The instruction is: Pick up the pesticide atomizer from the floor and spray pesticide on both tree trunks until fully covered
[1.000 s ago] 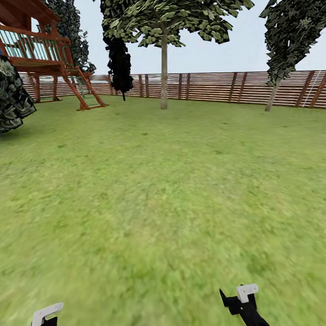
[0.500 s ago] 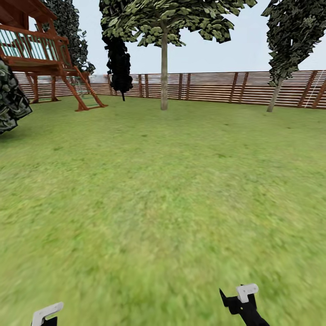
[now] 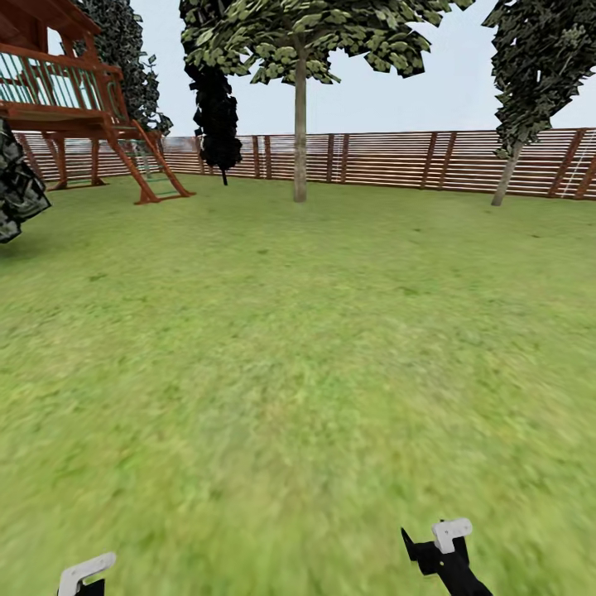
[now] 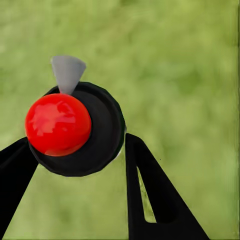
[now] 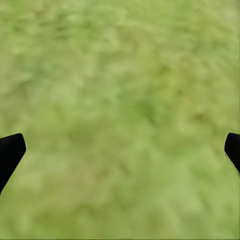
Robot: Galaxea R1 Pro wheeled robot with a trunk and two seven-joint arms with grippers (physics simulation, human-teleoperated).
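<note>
Two pale-trunked trees [image 3: 300, 132] [image 3: 507, 170], perhaps two dark cypresses [image 3: 217, 108], one playhouse [image 3: 74, 91]

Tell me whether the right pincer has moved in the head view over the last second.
No. The right pincer sits at the same spot against the frame's bottom edge; the playset and fence drift slightly, so the camera moved.

green lawn [image 3: 273, 348], a tree [image 3: 300, 108] and wooden play tower [image 3: 74, 99] rooted at its far edge
</note>
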